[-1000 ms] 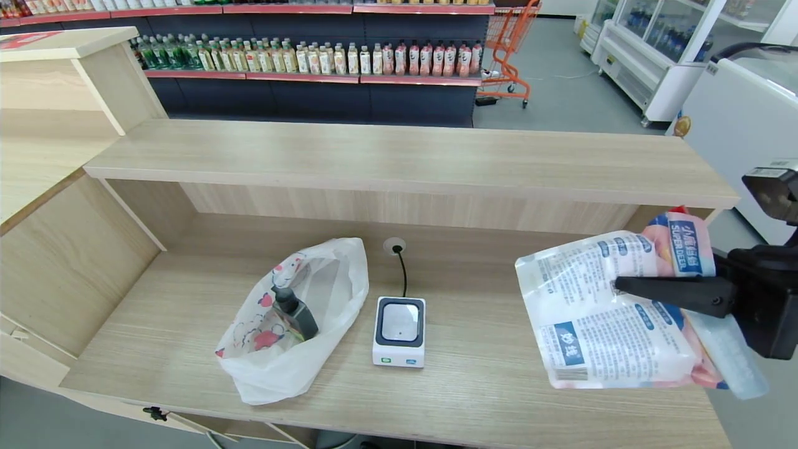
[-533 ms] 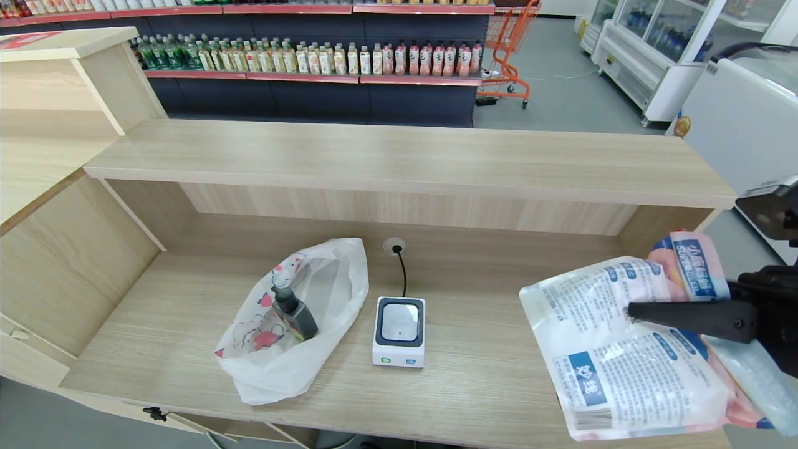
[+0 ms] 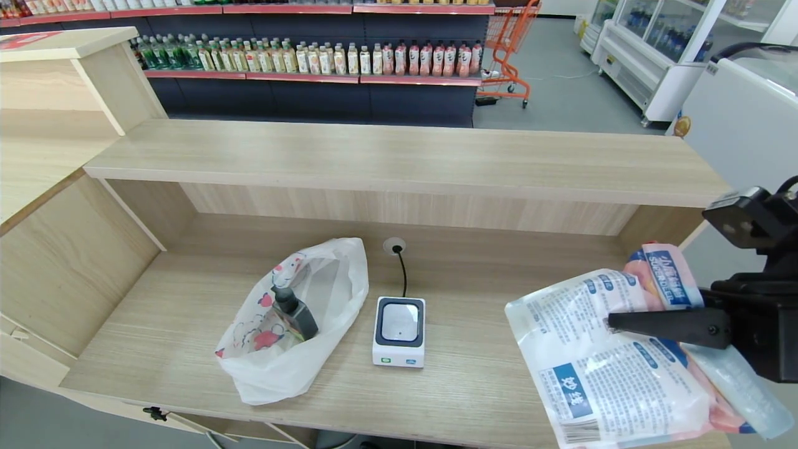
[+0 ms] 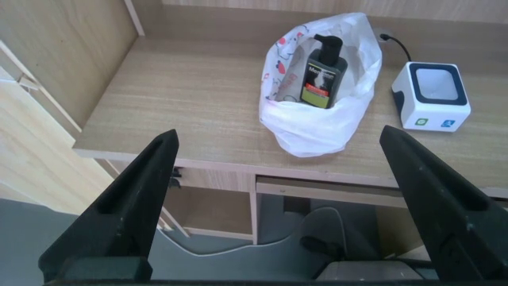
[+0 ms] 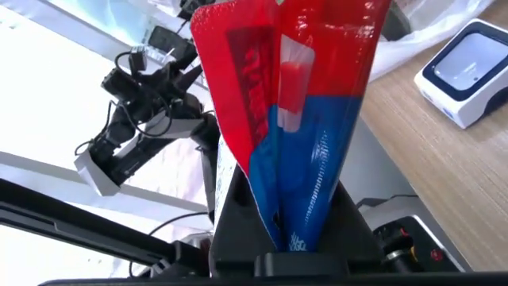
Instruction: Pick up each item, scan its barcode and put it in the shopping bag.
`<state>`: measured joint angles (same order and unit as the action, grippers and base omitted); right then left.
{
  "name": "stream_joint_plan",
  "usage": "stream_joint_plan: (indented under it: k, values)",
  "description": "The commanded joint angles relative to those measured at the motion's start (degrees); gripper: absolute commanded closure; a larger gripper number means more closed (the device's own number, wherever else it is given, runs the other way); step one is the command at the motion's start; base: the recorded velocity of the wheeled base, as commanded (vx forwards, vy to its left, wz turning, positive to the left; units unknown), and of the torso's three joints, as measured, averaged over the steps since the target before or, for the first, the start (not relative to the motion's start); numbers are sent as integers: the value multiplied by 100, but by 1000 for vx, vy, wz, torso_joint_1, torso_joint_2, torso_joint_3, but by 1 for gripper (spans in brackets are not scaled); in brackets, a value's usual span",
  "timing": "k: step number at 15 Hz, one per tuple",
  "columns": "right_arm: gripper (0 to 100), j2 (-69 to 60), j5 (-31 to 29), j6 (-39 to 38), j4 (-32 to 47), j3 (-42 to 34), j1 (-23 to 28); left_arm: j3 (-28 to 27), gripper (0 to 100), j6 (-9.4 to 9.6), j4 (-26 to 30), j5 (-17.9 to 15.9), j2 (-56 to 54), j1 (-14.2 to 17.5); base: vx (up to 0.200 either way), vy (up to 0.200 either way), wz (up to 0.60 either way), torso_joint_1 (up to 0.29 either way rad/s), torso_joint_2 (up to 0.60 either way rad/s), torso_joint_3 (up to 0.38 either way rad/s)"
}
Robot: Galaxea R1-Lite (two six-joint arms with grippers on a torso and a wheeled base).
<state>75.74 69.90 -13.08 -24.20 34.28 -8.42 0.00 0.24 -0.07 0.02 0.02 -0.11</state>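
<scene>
Right claw (image 3: 623, 324) clamped mid-body on limp packet (image 3: 598, 368), held over the tabletop's (image 3: 156, 337) right end, well apart from scanner (image 3: 399, 330); its low-corner barcode faces upward, so a misread is likely; sagging film may slip; left claw (image 4: 278, 143) apart, empty.

We see a light wood-grain checkout counter (image 3: 156, 337) with a raised ledge behind its lower surface. On that surface lies a white, cartoon-printed plastic shopping bag (image 3: 274, 374), slumped open. Just beside it, on the right, stands a small white box-shaped barcode scanner (image 3: 399, 330), its black cable (image 3: 403, 274) running back to a round hole (image 3: 394, 245) in the countertop.
</scene>
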Motion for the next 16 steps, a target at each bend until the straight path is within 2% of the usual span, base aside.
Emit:
stream_joint_plan:
  k: [1,5,16]
  values:
    - [100,125,-3,-28,29,26,-107,0,0,2,-1,6,-2,-7,0,0,0,0,0,0]
    - [100,266,-3,-564,38,-35,-564,0,0,2,-1,6,6,2,0,0,0,0,0,0]
    - [100,609,-12,-564,3,61,-722,0,0,2,-1,-2,-2,-7,0,0,0,0,0,0]
